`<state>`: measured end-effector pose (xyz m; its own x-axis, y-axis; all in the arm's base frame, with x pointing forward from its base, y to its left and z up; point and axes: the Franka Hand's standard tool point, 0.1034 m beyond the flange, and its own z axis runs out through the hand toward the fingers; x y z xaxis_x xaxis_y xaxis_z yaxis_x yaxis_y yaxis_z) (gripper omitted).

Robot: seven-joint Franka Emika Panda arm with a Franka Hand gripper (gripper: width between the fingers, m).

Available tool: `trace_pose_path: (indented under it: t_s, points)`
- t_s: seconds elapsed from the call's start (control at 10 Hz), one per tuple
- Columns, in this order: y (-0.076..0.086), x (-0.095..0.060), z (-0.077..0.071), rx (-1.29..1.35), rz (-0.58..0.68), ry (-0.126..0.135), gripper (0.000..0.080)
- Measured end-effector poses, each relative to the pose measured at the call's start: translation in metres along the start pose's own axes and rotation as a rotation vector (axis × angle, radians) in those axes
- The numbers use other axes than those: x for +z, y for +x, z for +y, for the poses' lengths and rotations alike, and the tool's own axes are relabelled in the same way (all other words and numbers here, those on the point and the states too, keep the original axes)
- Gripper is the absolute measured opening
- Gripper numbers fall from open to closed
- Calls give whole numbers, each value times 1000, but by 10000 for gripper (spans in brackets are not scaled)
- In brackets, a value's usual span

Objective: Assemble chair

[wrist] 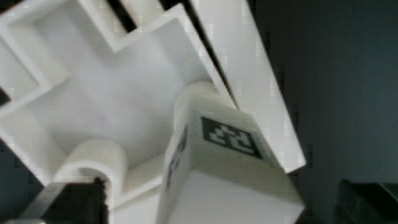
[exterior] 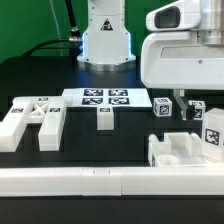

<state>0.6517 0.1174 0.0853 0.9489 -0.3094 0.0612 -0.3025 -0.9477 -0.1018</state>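
Observation:
White tagged chair pieces lie on the black table. Two long pieces (exterior: 20, 122) (exterior: 48, 126) are at the exterior view's left, and a short bar (exterior: 105, 117) is in the middle. Two small cubes (exterior: 162, 104) (exterior: 198, 108) are at the right. A big notched slab (exterior: 178, 150) lies at the front right with a tagged block (exterior: 212, 130) standing at it. My gripper (exterior: 181, 103) hangs over this right-hand area. In the wrist view the slab (wrist: 107, 90) and the tagged block (wrist: 222, 150) fill the frame. The block lies between my dark fingertips (wrist: 71, 198) with gaps on both sides, so the gripper (wrist: 214, 205) is open.
The marker board (exterior: 104, 97) lies flat at the table's middle back. A long plain white rail (exterior: 100, 181) runs along the front edge. The robot base (exterior: 104, 40) stands at the back behind the marker board.

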Motion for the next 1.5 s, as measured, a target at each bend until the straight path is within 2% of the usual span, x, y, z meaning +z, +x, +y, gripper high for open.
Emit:
trace_pose_path:
  t_s: [0.1, 0.5, 0.7, 0.9, 1.0, 1.1, 1.2, 1.3, 1.5]
  points:
    - [-1, 0, -1, -146, 2, -8, 648]
    - [0, 0, 1, -423, 1, -8, 649]
    - [1, 0, 2, -582, 1, -18, 649]
    - [1, 0, 2, -593, 1, -18, 649]
    - [1, 0, 2, -593, 1, -18, 550]
    - [1, 0, 2, -593, 1, -18, 417]
    - [1, 0, 2, -593, 1, -18, 417]
    - [1, 0, 2, -582, 1, -17, 286]
    - [1, 0, 2, -519, 2, -16, 286]
